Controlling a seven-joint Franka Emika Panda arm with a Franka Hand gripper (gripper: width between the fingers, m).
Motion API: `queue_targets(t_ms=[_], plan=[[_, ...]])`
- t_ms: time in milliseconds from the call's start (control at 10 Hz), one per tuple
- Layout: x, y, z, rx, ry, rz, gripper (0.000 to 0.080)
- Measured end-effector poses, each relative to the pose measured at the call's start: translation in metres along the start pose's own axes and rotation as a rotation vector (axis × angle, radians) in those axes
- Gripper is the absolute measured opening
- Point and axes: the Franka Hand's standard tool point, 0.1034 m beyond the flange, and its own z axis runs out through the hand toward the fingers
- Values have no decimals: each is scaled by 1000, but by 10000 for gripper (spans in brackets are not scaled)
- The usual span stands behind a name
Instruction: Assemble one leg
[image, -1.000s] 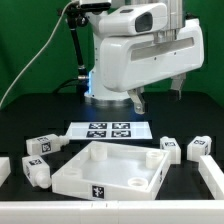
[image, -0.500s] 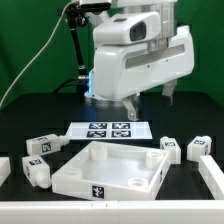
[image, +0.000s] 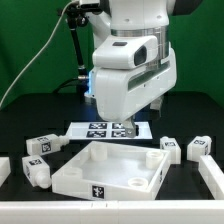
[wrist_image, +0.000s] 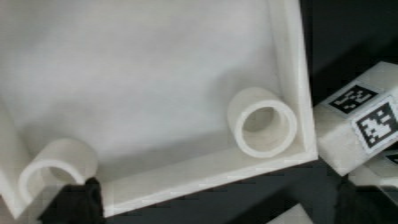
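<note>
The white square tabletop (image: 104, 172) lies front centre, its corner sockets facing up. Two legs (image: 40, 146) (image: 35, 171) lie by its left side in the exterior view, two more (image: 170, 148) (image: 200, 147) by its right. My gripper (image: 148, 116) hangs above the tabletop's far edge, open and empty. In the wrist view the tabletop (wrist_image: 143, 70) fills most of the picture with two round sockets (wrist_image: 263, 126) showing, and one tagged leg (wrist_image: 365, 112) lies just outside its rim. My dark fingertips (wrist_image: 61, 200) stand wide apart, nothing between them; gripper (wrist_image: 214, 206).
The marker board (image: 100, 128) lies flat behind the tabletop, partly under the arm. White parts poke in at the exterior view's right edge (image: 214, 180) and left edge (image: 3, 168). A black stand (image: 78, 50) rises at the back.
The arm's head has swung toward the exterior view's left and come down, bringing the gripper lower over the marker board and the tabletop's far edge. No parts have moved.
</note>
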Motion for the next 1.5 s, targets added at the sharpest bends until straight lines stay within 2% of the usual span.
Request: queue_targets(t_ms=[100, 200, 300, 500, 600, 800, 900, 1000, 1300, 1500], plan=[[-3, 1, 2, -4, 3, -41, 649], [-16, 6, 9, -26, 20, -198, 649], [-29, 5, 16, -16, 14, -212, 649], [-40, 2, 28, -2, 9, -221, 649], [-42, 1, 36, -9, 13, -245, 649], [-45, -9, 55, 4, 4, -316, 649], [-43, -10, 56, -3, 4, -330, 649], [-44, -13, 60, 2, 0, -338, 649], [-53, -19, 80, 36, -9, -327, 649], [-55, -17, 81, 31, -6, -314, 649]])
